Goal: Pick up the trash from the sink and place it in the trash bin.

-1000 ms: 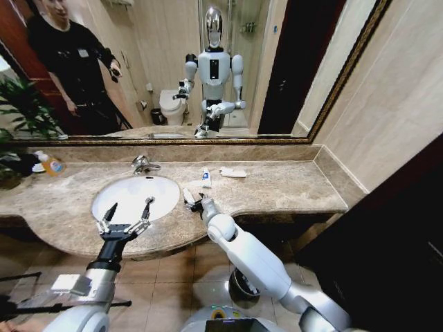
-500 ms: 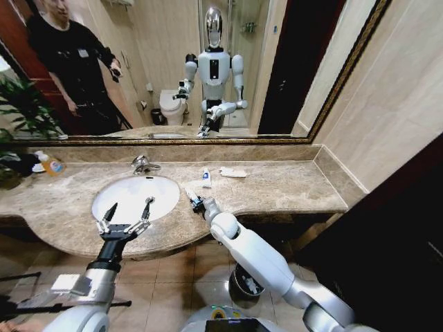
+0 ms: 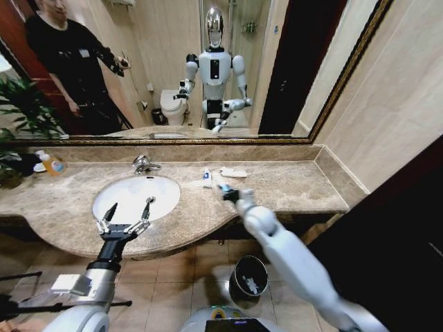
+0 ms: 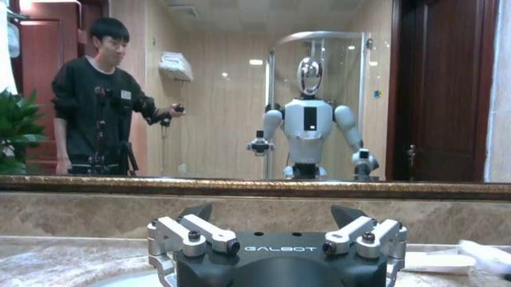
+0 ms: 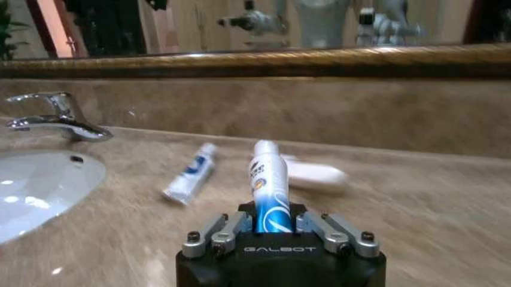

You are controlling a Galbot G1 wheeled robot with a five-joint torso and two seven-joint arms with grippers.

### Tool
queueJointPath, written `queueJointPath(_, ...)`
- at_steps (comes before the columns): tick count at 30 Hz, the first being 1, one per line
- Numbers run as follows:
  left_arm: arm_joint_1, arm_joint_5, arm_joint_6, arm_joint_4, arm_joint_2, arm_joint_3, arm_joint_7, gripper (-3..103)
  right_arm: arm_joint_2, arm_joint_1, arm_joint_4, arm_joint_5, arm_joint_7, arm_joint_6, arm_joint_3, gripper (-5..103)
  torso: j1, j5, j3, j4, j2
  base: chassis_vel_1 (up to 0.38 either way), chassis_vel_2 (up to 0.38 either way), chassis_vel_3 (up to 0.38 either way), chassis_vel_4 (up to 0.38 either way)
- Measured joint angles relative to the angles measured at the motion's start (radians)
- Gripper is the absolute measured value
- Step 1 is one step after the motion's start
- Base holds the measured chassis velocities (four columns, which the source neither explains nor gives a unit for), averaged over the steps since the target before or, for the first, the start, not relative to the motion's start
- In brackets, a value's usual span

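My right gripper (image 3: 228,193) is shut on a white tube with blue marks (image 5: 269,182), a piece of trash, held above the marble counter to the right of the sink (image 3: 138,194). A second such tube (image 3: 206,178) (image 5: 191,173) lies on the counter beside a white wrapper piece (image 3: 233,172) (image 5: 316,174). Over the basin's front rim my left gripper (image 3: 125,218) (image 4: 271,215) hovers open, nothing between its fingers. The black trash bin (image 3: 239,266) stands on the floor below the counter's edge, under my right arm.
The chrome faucet (image 3: 143,164) (image 5: 56,113) sits behind the basin. A yellow bottle (image 3: 50,164) and a plant (image 3: 21,111) occupy the counter's far left. A mirror spans the wall behind. A dark panel (image 3: 387,228) closes off the right side.
My right arm has swung right and up with the tube, from the basin's right rim to over the counter near the other tube. The left arm has stayed still.
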Motion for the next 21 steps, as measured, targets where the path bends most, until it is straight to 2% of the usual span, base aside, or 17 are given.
queueJointPath(1,0.0,0.0,0.0,0.0,0.0,0.0,0.0,100,-0.025,-0.035,0.01,0.026,-0.037,0.015,0.045,23,0.0,0.0005,0.0,0.0001,0.0,0.0,0.0,0.0,0.0)
queueJointPath(2,0.0,0.0,0.0,0.0,0.0,0.0,0.0,100,-0.025,-0.035,0.01,0.026,-0.037,0.015,0.045,23,0.0,0.0005,0.0,0.0001,0.0,0.0,0.0,0.0,0.0)
queueJointPath(3,0.0,0.0,0.0,0.0,0.0,0.0,-0.001,100,-0.049,-0.077,0.017,0.049,-0.084,0.036,0.106,23,0.0,0.0006,0.0,0.0001,0.0,0.0,0.0,0.0,0.0)
queueJointPath(6,0.0,0.0,0.0,0.0,0.0,0.0,0.0,100,-0.091,-0.278,0.036,0.097,-0.319,0.117,0.343,23,0.0,0.0004,0.0,0.0001,0.0,0.0,0.0,0.0,0.0)
queueJointPath(7,0.0,0.0,0.0,0.0,0.0,0.0,0.0,100,-0.091,-0.278,0.036,0.097,-0.319,0.117,0.343,23,0.0,0.0004,0.0,0.0001,0.0,0.0,0.0,0.0,0.0)
queueJointPath(9,0.0,0.0,0.0,0.0,0.0,0.0,-0.001,100,-0.098,-0.394,-0.011,0.1,-0.588,0.19,0.488,23,0.0,0.0002,0.0,0.0,0.0,0.0,0.0,0.0,0.0)
queueJointPath(10,0.0,0.0,0.0,0.0,0.0,0.0,-0.001,100,-0.093,-0.419,-0.047,0.089,-0.685,0.221,0.533,23,0.0,0.0,0.0,-0.0002,0.0,0.0,0.0,0.0,0.0)
queueJointPath(11,0.0,0.0,0.0,0.0,0.0,0.0,-0.001,100,-0.093,-0.419,-0.047,0.089,-0.685,0.221,0.533,23,0.0,0.0,0.0,-0.0002,0.0,0.0,0.0,0.0,0.0)
queueJointPath(13,0.0,0.0,0.0,0.0,0.0,0.0,0.0,100,-0.065,-0.462,-0.138,0.016,-0.936,0.284,0.633,23,0.0,0.0004,0.0,0.0001,0.0,0.0,0.0,0.0,0.0)
queueJointPath(14,0.0,0.0,0.0,0.0,0.0,0.0,-0.001,100,-0.045,-0.496,-0.171,-0.012,-1.026,0.316,0.661,23,0.0,0.0006,0.0,0.0,0.0,0.0,0.0,0.0,0.0)
queueJointPath(16,0.0,0.0,0.0,0.0,0.0,0.0,-0.001,100,-0.036,-0.51,-0.182,-0.019,-1.045,0.332,0.666,23,0.0,0.0002,0.0,0.0,0.0,0.0,0.0,0.0,0.0)
queueJointPath(18,0.0,0.0,0.0,0.0,0.0,0.0,0.0,100,0.014,-0.546,-0.252,-0.085,-1.097,0.426,0.664,23,0.0,-0.0001,0.0,0.0,0.0,0.0,0.0,0.0,0.0)
queueJointPath(19,0.0,0.0,0.0,0.0,0.0,0.0,0.0,100,0.014,-0.546,-0.252,-0.085,-1.097,0.426,0.664,23,0.0,-0.0001,0.0,0.0,0.0,0.0,0.0,0.0,0.0)
queueJointPath(20,0.0,0.0,0.0,0.0,0.0,0.0,-0.001,100,0.031,-0.549,-0.278,-0.124,-1.116,0.453,0.66,23,0.0,0.0002,0.0,0.0002,0.0,0.0,0.0,0.0,0.0)
queueJointPath(21,0.0,0.0,0.0,0.0,0.0,0.0,-0.001,100,0.066,-0.548,-0.326,-0.214,-1.139,0.493,0.646,23,0.0,-0.0001,0.0,0.0001,0.0,0.0,0.0,0.0,0.0)
